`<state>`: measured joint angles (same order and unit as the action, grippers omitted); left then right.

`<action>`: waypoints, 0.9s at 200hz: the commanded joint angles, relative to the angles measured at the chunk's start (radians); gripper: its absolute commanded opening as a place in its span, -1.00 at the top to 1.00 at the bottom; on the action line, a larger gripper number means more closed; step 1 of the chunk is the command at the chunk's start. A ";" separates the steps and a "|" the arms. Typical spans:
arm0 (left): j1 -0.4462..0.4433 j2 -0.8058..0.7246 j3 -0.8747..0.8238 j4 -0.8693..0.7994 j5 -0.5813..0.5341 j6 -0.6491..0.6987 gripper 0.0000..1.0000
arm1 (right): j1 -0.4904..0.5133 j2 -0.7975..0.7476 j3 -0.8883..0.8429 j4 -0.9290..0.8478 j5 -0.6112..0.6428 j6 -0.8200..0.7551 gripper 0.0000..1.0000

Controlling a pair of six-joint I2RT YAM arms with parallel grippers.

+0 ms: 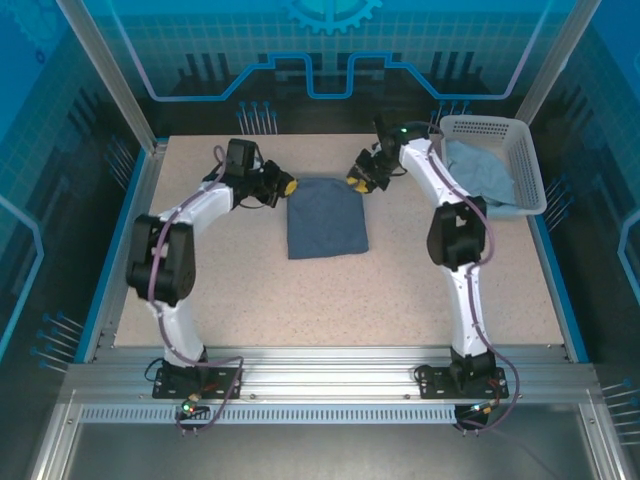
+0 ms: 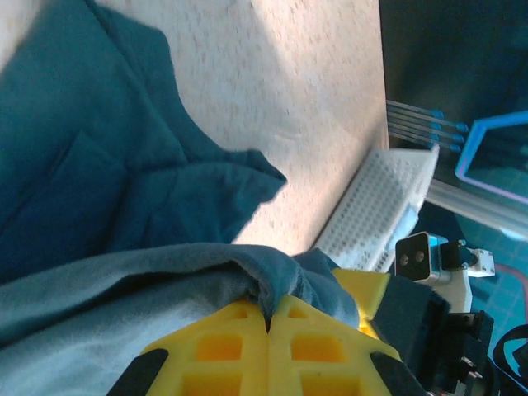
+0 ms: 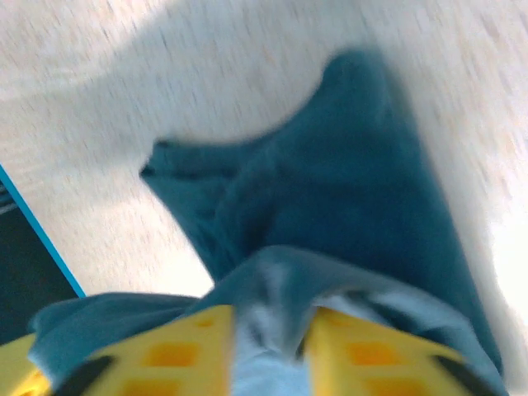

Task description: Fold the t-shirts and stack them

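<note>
The dark slate-blue t-shirt (image 1: 326,222) lies folded into a rectangle at the middle of the table. My left gripper (image 1: 285,186) sits at its far left corner. In the left wrist view the yellow fingers (image 2: 223,355) meet, pinching a fold of the t-shirt (image 2: 82,181). My right gripper (image 1: 356,181) is at the far right corner. Its yellow fingers (image 3: 173,355) stand apart in a blurred picture, with a loose ridge of the dark cloth (image 3: 346,190) lying between them. The pale blue t-shirt (image 1: 480,172) lies crumpled in the basket.
The white lattice basket (image 1: 531,165) stands at the back right corner, close behind the right arm; the left wrist view also catches it (image 2: 375,210). Blue rails edge the speckled table (image 1: 330,300), whose near half is bare.
</note>
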<state>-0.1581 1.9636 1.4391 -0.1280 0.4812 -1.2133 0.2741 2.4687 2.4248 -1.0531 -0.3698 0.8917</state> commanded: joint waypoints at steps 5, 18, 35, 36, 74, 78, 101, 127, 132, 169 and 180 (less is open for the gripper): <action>0.022 0.103 0.146 -0.064 0.040 0.093 0.32 | -0.031 0.167 0.288 -0.098 0.006 -0.042 -0.04; 0.023 0.070 0.159 -0.137 -0.015 0.146 0.29 | -0.037 0.130 0.272 -0.072 0.009 -0.080 -0.26; 0.003 -0.041 0.081 -0.177 -0.085 0.155 0.24 | -0.037 -0.001 0.113 -0.022 0.044 -0.146 -0.50; 0.000 -0.048 0.074 -0.176 -0.090 0.153 0.24 | -0.037 -0.011 0.097 -0.019 0.047 -0.150 -0.50; -0.182 -0.262 -0.198 -0.100 -0.191 -0.046 0.30 | -0.040 -0.362 -0.472 0.184 0.099 -0.164 -0.22; -0.212 -0.265 -0.212 -0.082 -0.202 -0.075 0.30 | -0.038 -0.386 -0.515 0.203 0.101 -0.161 -0.13; -0.341 -0.232 -0.226 -0.025 -0.284 -0.223 0.35 | -0.030 -0.526 -0.731 0.292 0.110 -0.146 0.30; -0.379 -0.108 -0.141 -0.022 -0.349 -0.287 0.35 | -0.028 -0.648 -0.884 0.351 0.107 -0.122 0.44; -0.379 -0.084 -0.124 -0.020 -0.368 -0.298 0.35 | -0.028 -0.665 -0.900 0.353 0.106 -0.121 0.44; -0.356 0.065 -0.066 0.053 -0.470 -0.363 0.33 | -0.025 -0.759 -0.990 0.343 0.075 -0.122 0.45; -0.349 0.095 -0.074 0.079 -0.479 -0.408 0.33 | -0.025 -0.785 -1.016 0.343 0.065 -0.122 0.45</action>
<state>-0.5270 2.0094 1.3369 -0.1085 0.0937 -1.5169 0.2420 1.7638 1.4517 -0.7330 -0.2714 0.7624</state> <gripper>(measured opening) 0.334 0.276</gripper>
